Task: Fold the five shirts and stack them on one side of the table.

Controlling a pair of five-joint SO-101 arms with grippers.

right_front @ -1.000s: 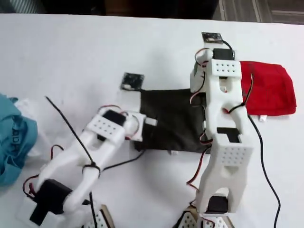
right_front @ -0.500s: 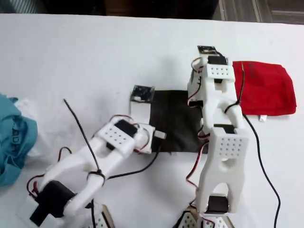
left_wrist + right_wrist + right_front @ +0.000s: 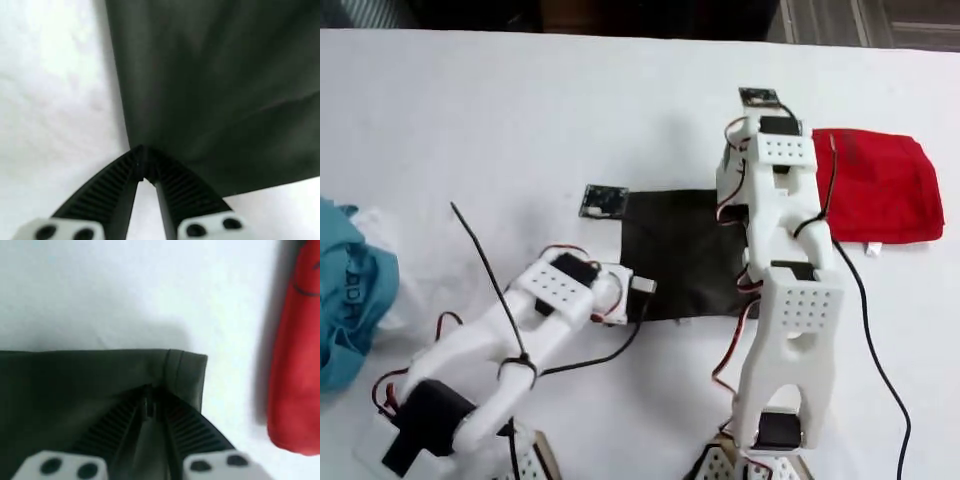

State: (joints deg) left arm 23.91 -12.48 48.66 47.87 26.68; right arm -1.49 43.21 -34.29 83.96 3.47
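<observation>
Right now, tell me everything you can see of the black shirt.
The black shirt is a dark, matte cloth folded into a flat rectangle, lying mid-table on the white table. A stitched hem runs by one corner. The left pincer is shut on its near left edge, the right pincer shut by the far right corner. The red shirt lies beside it, apart.
</observation>
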